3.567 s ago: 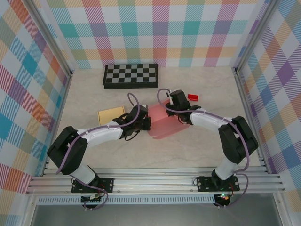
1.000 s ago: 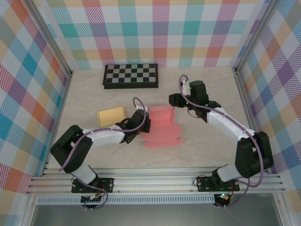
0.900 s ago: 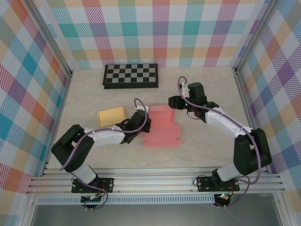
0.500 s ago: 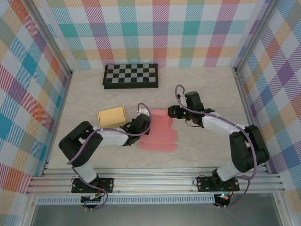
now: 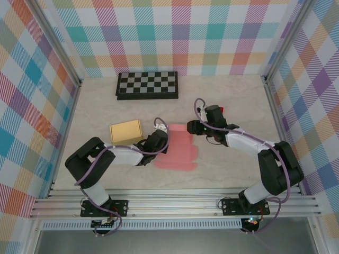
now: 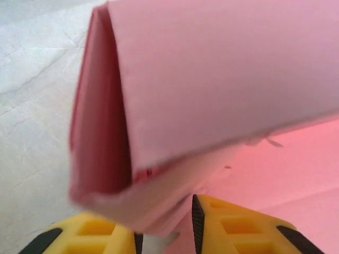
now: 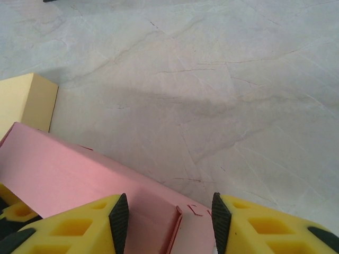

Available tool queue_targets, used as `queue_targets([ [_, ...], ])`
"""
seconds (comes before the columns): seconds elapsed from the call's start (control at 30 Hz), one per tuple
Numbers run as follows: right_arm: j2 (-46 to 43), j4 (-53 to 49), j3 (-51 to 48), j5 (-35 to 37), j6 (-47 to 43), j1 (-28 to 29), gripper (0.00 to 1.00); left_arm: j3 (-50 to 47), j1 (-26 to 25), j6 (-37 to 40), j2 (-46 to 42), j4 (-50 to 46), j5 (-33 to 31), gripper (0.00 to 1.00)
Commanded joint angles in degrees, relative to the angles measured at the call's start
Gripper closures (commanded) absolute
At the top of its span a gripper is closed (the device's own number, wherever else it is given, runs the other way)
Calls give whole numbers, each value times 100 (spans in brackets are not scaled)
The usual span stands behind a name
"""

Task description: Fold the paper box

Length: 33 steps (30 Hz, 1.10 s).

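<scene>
The pink paper box (image 5: 179,152) lies partly folded flat at mid-table. My left gripper (image 5: 163,142) is at its left edge. In the left wrist view a folded pink wall (image 6: 212,90) stands close in front, and its lower edge dips into the gap of the left gripper (image 6: 166,219), whose pads stand apart. My right gripper (image 5: 192,127) is open at the box's far right corner. In the right wrist view the right gripper (image 7: 169,214) straddles a pink panel (image 7: 95,185) and a small tab (image 7: 196,211), touching neither.
A tan box (image 5: 126,130) sits just left of the left gripper, also seen as the tan box (image 7: 21,100). A chessboard (image 5: 148,84) lies at the back. A small red item (image 5: 221,109) peeks out behind the right arm. Bare table (image 5: 228,169) lies to the near right.
The right gripper stayed near the box's far corner. The box slid slightly toward the near left. The left gripper stayed at its left edge.
</scene>
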Motion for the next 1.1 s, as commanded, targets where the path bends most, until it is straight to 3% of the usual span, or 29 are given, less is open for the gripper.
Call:
queue_targets([
  [0.0,-35,-706,-150,522,-233,125,53,-252,188,13,-547,90,520,64],
  [0.33,-121,-803,-153,813,-288,280,52,-1007,256,-152,-1519,263,790,56],
  [0.5,-109,-784,-114,708,-302,279,53,-605,416,406,-939,413,1504,53],
  [0.67,-92,-792,-126,586,-259,292,53,-264,787,386,-463,692,1688,53],
  [1.07,-145,-880,-215,472,-243,340,54,69,793,4,105,1298,1624,54],
])
